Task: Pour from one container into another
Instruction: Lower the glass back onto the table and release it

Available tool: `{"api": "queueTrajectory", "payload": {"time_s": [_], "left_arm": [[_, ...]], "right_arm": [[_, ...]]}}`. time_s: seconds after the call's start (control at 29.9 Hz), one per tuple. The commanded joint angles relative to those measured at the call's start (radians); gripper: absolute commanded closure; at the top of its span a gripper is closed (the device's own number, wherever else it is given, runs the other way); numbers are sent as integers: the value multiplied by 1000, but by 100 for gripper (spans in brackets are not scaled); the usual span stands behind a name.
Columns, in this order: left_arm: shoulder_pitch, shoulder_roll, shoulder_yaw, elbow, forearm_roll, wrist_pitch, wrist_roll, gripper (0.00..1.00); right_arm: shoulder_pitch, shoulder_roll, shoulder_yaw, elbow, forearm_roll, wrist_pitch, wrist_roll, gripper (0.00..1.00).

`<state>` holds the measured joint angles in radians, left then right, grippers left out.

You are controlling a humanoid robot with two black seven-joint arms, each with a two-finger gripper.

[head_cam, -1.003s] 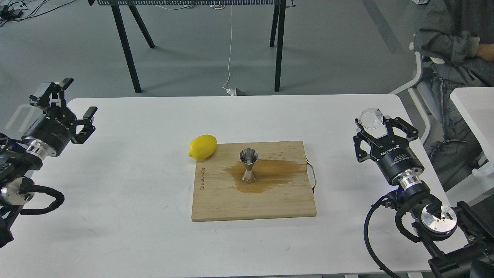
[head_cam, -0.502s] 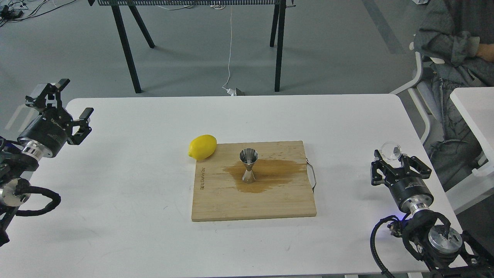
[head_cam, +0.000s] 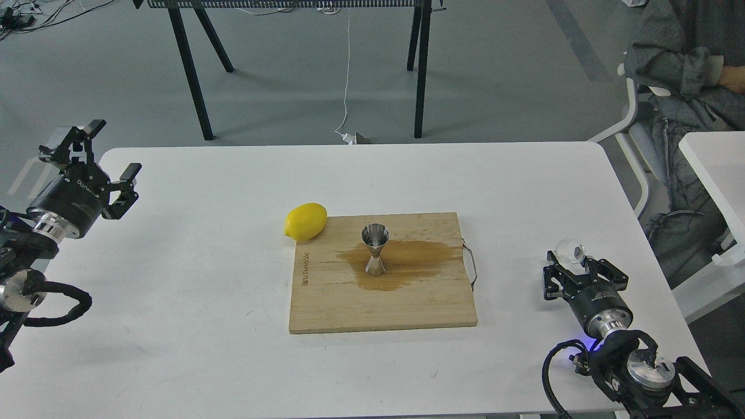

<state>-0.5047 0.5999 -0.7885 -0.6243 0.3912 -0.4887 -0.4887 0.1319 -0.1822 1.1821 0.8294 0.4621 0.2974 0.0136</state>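
The steel hourglass jigger stands upright in the middle of the wooden cutting board, in a brown wet stain. The small clear cup is at the tips of my right gripper, which is shut on it, low over the table near the right edge, well right of the board. It is too small to tell whether the cup touches the table or holds anything. My left gripper is open and empty above the table's far left corner.
A yellow lemon lies against the board's back left corner. A metal handle sticks out of the board's right side. A seated person and a second white table are at the right.
My right gripper has come down and back toward me with the clear cup, from high at the right to low near the table. The left arm shifted slightly left, then held still.
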Motion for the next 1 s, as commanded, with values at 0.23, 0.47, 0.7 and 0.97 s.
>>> {"api": "queueTrajectory", "payload": {"time_s": [0.23, 0.47, 0.7, 0.97], "left_arm": [[0, 1, 0, 0, 0, 0, 0, 0], [0, 1, 0, 0, 0, 0, 0, 0], [0, 1, 0, 0, 0, 0, 0, 0], [0, 1, 0, 0, 2, 0, 0, 0]], "right_arm": [[3, 1, -6, -6, -3, -7, 0, 49], [3, 1, -6, -3, -6, -21, -1, 26], [3, 0, -6, 13, -6, -20, -1, 7], [-95, -25, 5, 164, -6, -23, 0, 4]]}}
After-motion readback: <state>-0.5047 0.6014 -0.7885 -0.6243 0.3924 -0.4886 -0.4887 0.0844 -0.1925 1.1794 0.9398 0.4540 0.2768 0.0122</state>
